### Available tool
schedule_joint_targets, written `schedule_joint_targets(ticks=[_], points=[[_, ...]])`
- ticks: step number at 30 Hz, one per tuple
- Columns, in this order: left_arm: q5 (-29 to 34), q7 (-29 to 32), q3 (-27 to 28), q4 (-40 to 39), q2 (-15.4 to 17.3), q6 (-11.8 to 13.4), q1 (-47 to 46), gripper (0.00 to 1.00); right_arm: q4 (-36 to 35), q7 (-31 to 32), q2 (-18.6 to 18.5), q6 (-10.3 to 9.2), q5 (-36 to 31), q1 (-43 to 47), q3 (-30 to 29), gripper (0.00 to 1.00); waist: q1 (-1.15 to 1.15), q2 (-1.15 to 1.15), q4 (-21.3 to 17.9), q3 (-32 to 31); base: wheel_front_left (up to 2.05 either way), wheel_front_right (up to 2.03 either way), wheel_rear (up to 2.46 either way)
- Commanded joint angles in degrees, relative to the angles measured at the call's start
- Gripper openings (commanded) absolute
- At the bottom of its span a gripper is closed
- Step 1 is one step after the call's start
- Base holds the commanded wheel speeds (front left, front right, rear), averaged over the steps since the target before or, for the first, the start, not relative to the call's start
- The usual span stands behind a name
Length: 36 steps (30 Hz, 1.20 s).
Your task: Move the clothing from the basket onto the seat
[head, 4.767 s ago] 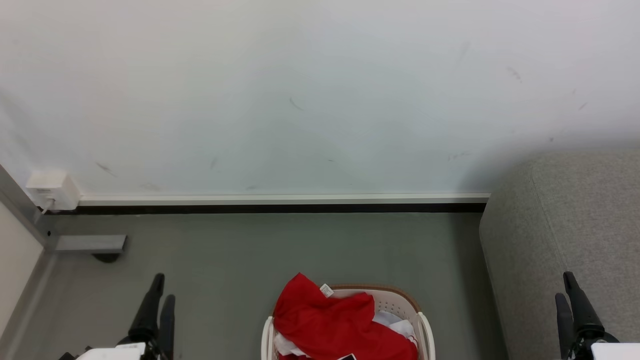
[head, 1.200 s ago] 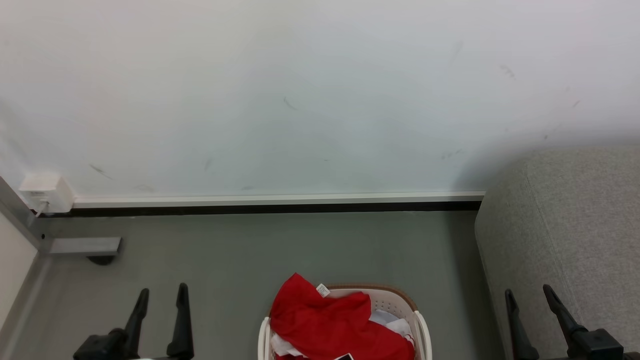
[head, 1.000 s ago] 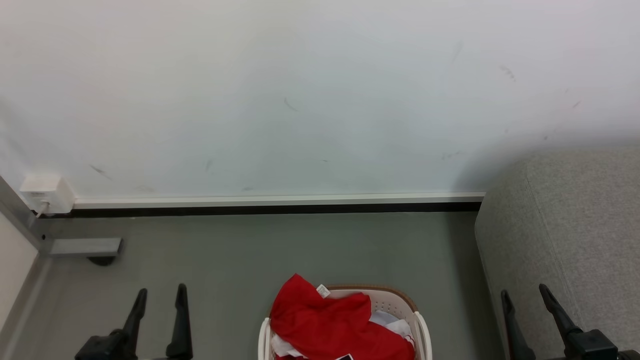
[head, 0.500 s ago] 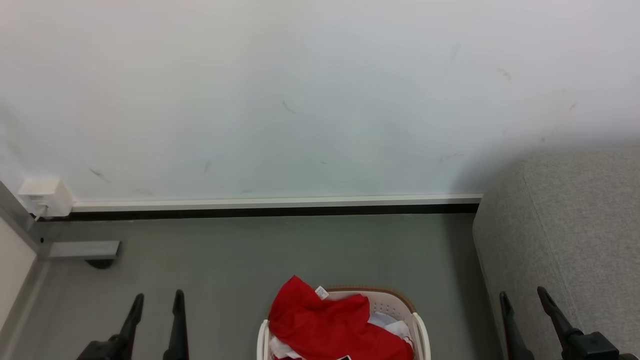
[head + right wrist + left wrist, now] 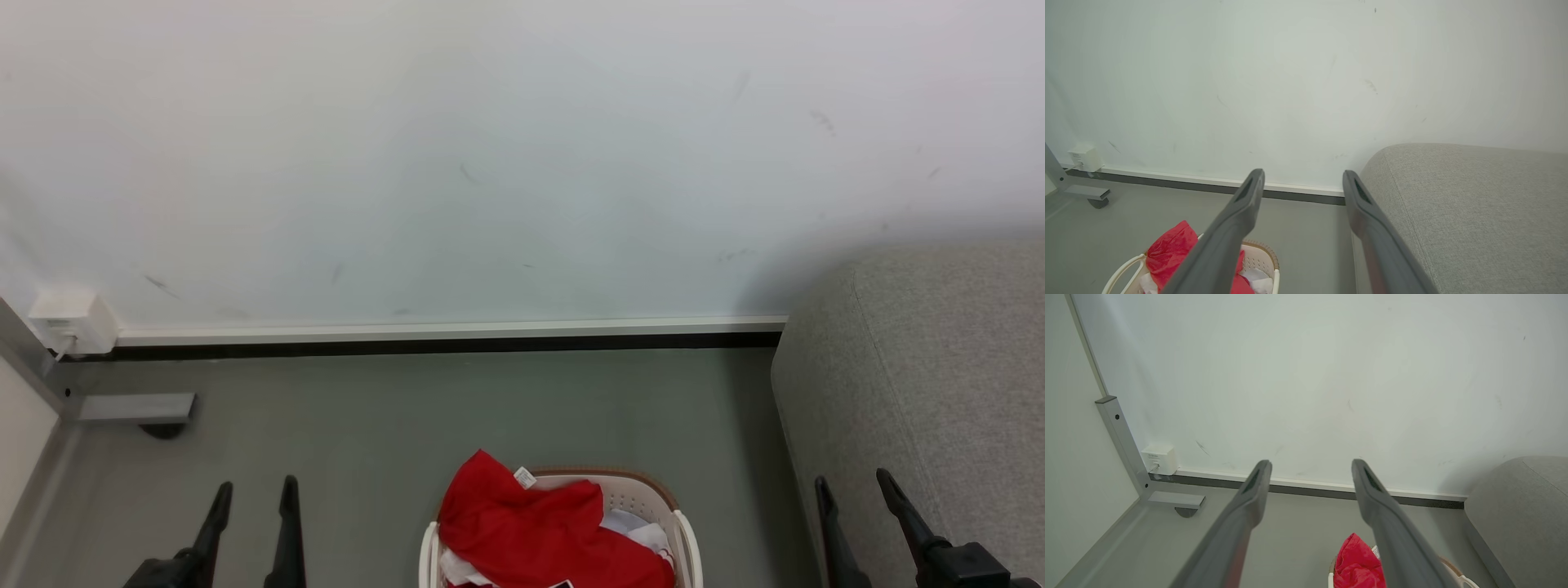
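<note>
Red clothing with white trim and a small white tag is heaped in the cream basket at the bottom middle of the head view. The grey seat fills the right side. My left gripper stands open at the lower left, well left of the basket, and holds nothing. My right gripper is open at the lower right in front of the seat, also with nothing in it. The left wrist view shows my open left gripper left of the clothing. In the right wrist view my right gripper is open between basket and seat.
A pale wall with a dark skirting strip runs behind the grey floor. A white wall box and a grey metal frame foot sit at the far left corner.
Both grippers have hardly moved in the head view over the last second. The clothing and basket have stayed put.
</note>
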Motion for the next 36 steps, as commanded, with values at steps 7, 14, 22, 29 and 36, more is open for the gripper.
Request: schedule_joint_targets(ticks=[7,14,22,29,36], points=[[0.1,0.0,0.2,-0.5,0.4,0.0,0.5,1.0,-0.1,-0.2,-0.2,-0.12,0.5,-0.6,0.5,1.0,0.0,0.0,-0.5,0.8,0.0,0.0,0.0],[-0.4,0.0,-0.3,-1.3,0.4,0.0,-0.7,1.0,-1.0,-0.2,-0.2,-0.12,0.9,-1.3,1.1,1.0,0.0,0.0,-2.5,2.9,0.0,0.0,0.0],[-0.3,0.0,-2.2,-2.1,0.4,-0.9,-4.2,1.0,-3.0,-0.2,-0.2,-0.12,0.9,-3.4,1.2,1.0,0.0,0.0,-5.4,8.0,0.0,0.0,0.0],[0.9,0.0,-7.0,-0.6,0.4,-2.8,-10.2,1.0,-5.3,-0.2,-0.2,-0.12,1.8,-7.5,2.2,1.0,0.0,0.0,-8.2,14.1,0.0,0.0,0.0],[0.4,0.0,-16.3,5.4,1.6,-3.6,-18.2,1.0,-7.4,-0.1,-0.2,-0.12,3.1,-11.5,3.2,1.0,0.0,0.0,-10.9,21.2,0.0,0.0,0.0]])
